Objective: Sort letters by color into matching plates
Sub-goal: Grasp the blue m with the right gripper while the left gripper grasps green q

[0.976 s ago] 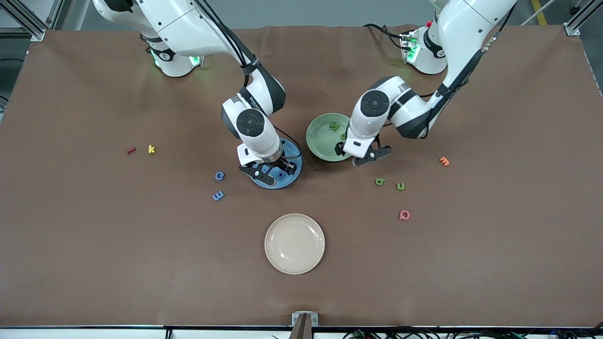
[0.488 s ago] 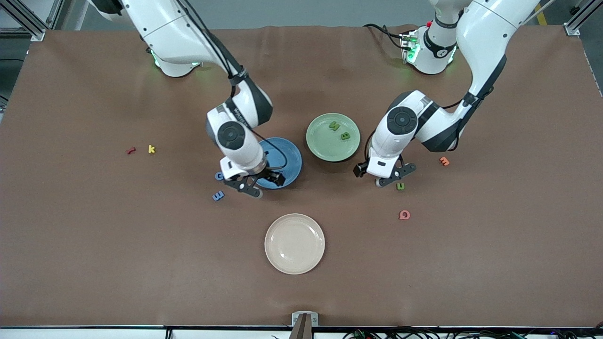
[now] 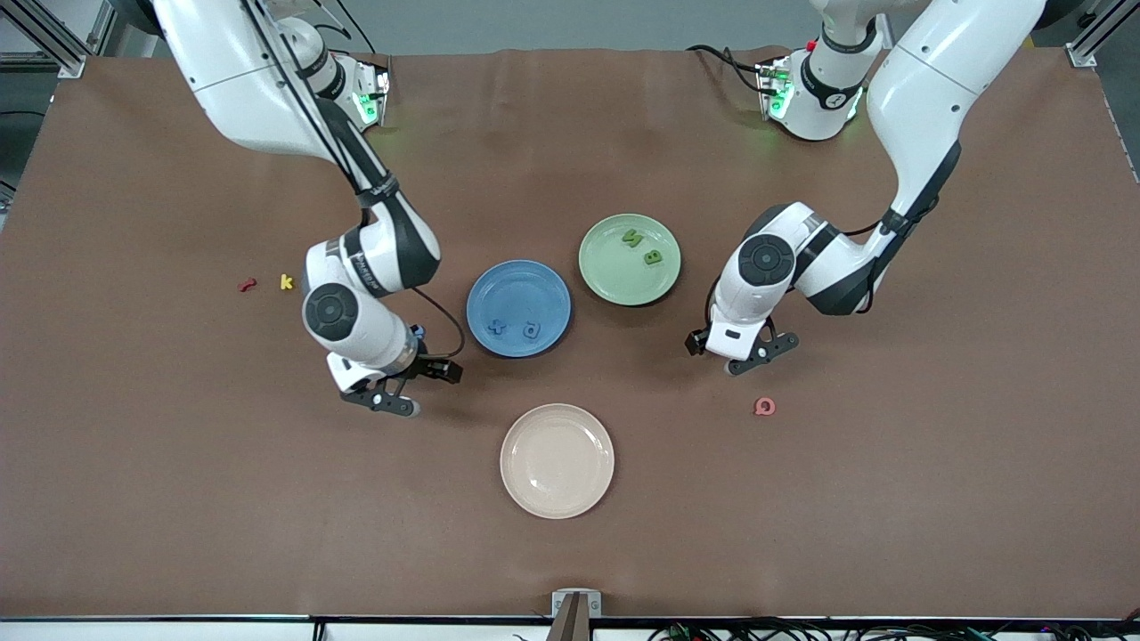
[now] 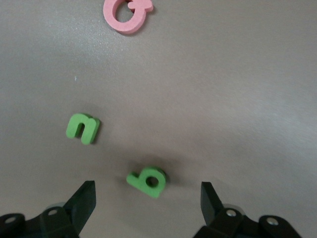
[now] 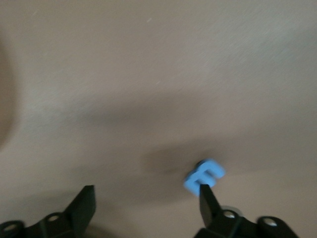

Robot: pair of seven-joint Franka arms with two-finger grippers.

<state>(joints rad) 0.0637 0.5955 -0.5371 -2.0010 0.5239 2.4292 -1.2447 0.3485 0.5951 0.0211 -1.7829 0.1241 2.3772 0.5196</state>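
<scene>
Right gripper (image 3: 405, 385): fingers spread, holding nothing, low over bare cloth toward the right arm's end of the table. In the right wrist view a blue letter (image 5: 204, 175), E-shaped, lies flat right at the tip of one finger (image 5: 207, 200), off-centre in the gap. My guess is the hand needs a sideways nudge before it can pinch squarely.

Left gripper (image 3: 745, 352): also spread wide and empty, hovering toward the left arm's end of the table. In the left wrist view a green b (image 4: 147, 180) sits between the two fingers, just ahead of the tips, well framed for a pick. A green n (image 4: 82, 128) lies a little farther out, beside that one. A pink letter (image 4: 128, 13) lies farther still; wrong colour, so probably to be left alone.

Blue plate (image 3: 481, 289): beside the right gripper, toward the table's middle, carrying two blue letters (image 3: 514, 328) already sorted.

Green plate (image 3: 601, 276): next to the blue one, near the left gripper, holding two green letters (image 3: 642, 247).

Cream plate (image 3: 557, 499): bare, between the two grippers and nearer the front camera.

A red letter (image 3: 247, 285) and a yellow k (image 3: 286, 281): together, outward of the right gripper; not part of the sort.

Reckoning: roughly half done, each arm working its own colour.
</scene>
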